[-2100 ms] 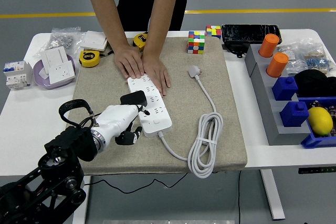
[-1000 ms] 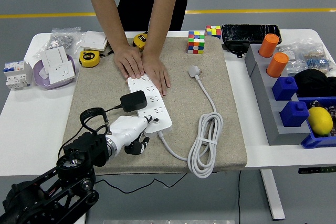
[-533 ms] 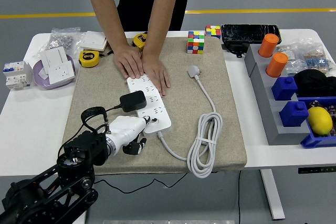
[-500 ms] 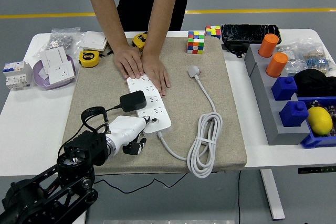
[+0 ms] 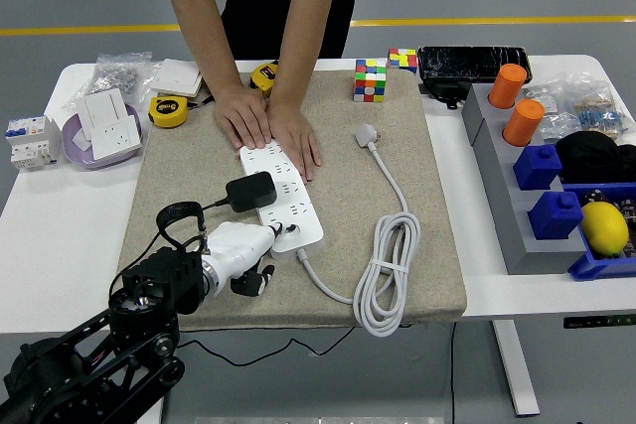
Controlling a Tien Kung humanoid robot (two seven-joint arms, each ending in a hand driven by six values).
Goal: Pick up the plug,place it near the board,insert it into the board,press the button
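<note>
The white power strip [image 5: 301, 209] lies on the beige mat [image 5: 179, 176]. A black plug [image 5: 250, 191] sits on the strip's left side, its cord running off to the left. My left hand [image 5: 246, 249] is white, low on the mat at the strip's near end. Its fingers are curled and one fingertip [image 5: 278, 233] points at the strip's near end, where the button is; I cannot tell whether it touches. It holds nothing. A person's two hands [image 5: 270, 124] press flat on the strip's far end. My right arm is out of view.
The strip's white cable [image 5: 388, 270] lies coiled at the mat's front right, its white plug [image 5: 368, 133] further back. Two colour cubes [image 5: 372, 78], tape measures [image 5: 170, 110] and a bowl of sockets [image 5: 104, 131] stand behind and to the left. Bins with blocks [image 5: 542, 171] fill the right.
My left hand has let go of the black plug, which stays on the strip, and has dropped back towards the strip's near end. The person's hands have not moved.
</note>
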